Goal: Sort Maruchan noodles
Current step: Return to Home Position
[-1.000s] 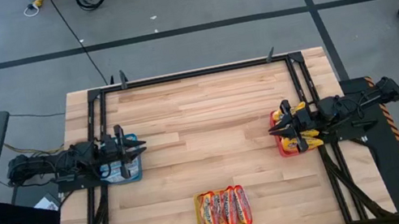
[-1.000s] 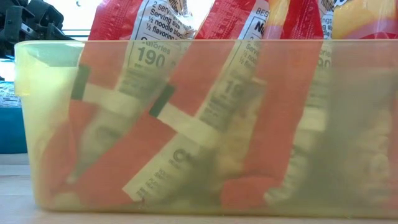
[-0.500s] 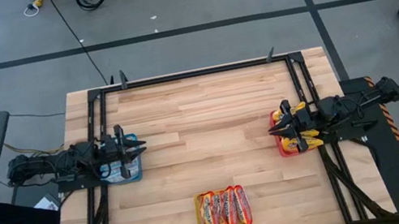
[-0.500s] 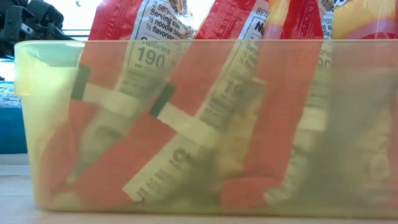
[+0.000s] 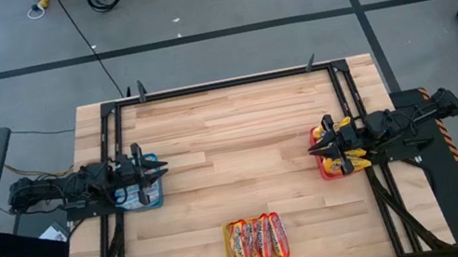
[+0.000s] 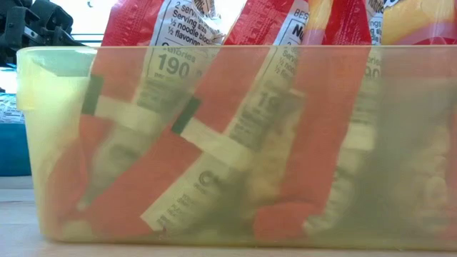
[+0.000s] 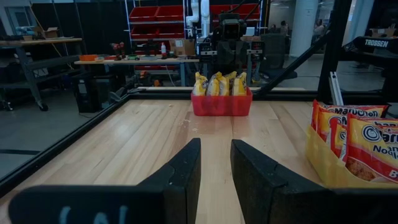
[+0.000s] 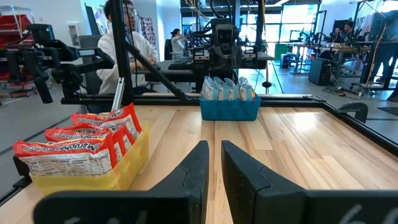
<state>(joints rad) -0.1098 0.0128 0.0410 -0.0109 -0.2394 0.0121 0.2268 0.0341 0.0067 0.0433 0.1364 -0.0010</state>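
Red-orange Maruchan packets (image 5: 255, 239) stand on edge in a yellow tray (image 5: 230, 245) near the table's front edge; the low view shows them close up (image 6: 214, 143). Silvery-white packets (image 8: 227, 89) stand in a blue tray (image 5: 154, 196) at the left. Yellow-orange packets (image 7: 220, 84) stand in a red tray (image 5: 321, 169) at the right. My left gripper (image 5: 161, 169) hovers level by the blue tray, fingers slightly apart and empty (image 7: 215, 163). My right gripper (image 5: 315, 145) hovers level by the red tray, fingers narrowly apart and empty (image 8: 214, 163).
Bare wooden tabletop (image 5: 231, 138) lies between the two arms and behind the yellow tray. A black frame rail (image 5: 226, 84) runs along the table's far edge and its sides. A person (image 8: 124, 37) sits beyond the table in the right wrist view.
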